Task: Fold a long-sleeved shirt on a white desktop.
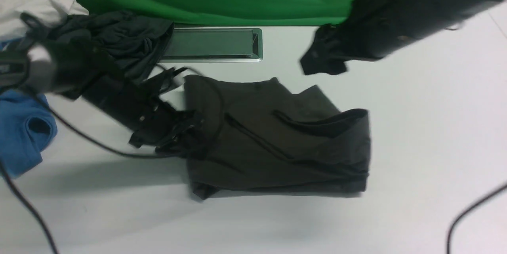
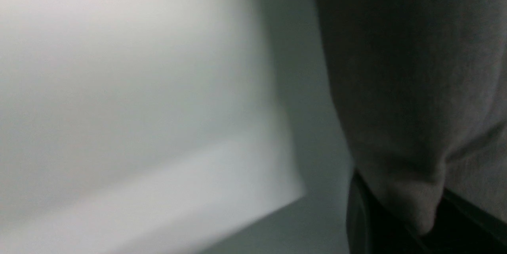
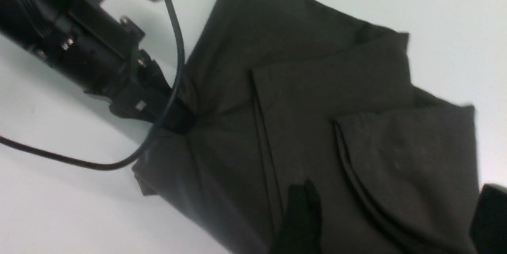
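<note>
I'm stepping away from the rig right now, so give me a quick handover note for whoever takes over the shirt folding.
Left gripper: shut on the left edge of the long-sleeved shirt, fabric puckered into it.
Right gripper: open, empty, raised over the far right of the white desktop.
Shirt: mid-desktop, just in front of the hatch, layered into a rough rectangle.
Done: several folds are in; no sleeve sticks out.
Left: probably carry the held left edge over, release, then even out the layers.

Dark brown long-sleeved shirt point(image 1: 277, 143), folded into layered rectangle, lying mid white desktop point(image 1: 420, 147).
</note>
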`<state>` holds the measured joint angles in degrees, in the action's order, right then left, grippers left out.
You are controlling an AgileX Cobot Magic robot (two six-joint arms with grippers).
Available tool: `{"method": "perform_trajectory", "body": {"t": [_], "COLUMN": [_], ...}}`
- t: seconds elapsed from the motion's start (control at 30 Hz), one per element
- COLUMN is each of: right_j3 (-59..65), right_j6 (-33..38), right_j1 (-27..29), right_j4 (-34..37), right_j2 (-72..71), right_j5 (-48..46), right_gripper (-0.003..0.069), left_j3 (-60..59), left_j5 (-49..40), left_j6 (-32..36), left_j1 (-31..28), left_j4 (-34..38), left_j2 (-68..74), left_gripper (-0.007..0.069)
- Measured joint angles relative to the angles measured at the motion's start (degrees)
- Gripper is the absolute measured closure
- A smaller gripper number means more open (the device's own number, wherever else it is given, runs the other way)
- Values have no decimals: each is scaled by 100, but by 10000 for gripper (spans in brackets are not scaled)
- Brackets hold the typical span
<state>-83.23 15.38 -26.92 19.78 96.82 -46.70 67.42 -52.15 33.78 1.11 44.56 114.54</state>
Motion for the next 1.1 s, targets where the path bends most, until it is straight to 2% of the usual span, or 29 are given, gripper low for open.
{"method": "perform_trajectory", "body": {"t": [0.33, 0.53, 0.7, 0.93, 1.03, 1.1], "right_j3": [-751, -827, -827, -829, -829, -834], "right_j6": [1071, 2017, 2210, 2260, 2266, 2266], "right_j1": [-475, -740, -840, -856, -856, -856], "right_j4": [288, 288, 281, 277, 270, 264], "right_j2": [1593, 2116, 2436, 2730, 2788, 2787], "right_j5": [296, 1013, 1553, 1592, 1581, 1562], "right_gripper": [137, 137, 137, 140, 197, 301], "left_j3": [-84, -85, -85, -85, -85, -85], "left_j5": [232, 264, 271, 280, 280, 293], "left_j6": [80, 84, 84, 84, 84, 84], "left_j1": [-24, -24, -24, -24, -24, -24], "left_j4": [13, 8, 8, 8, 8, 14], "left_j2": [-82, -82, -82, -86, -86, -86], "left_gripper": [543, 543, 543, 543, 543, 543]}}
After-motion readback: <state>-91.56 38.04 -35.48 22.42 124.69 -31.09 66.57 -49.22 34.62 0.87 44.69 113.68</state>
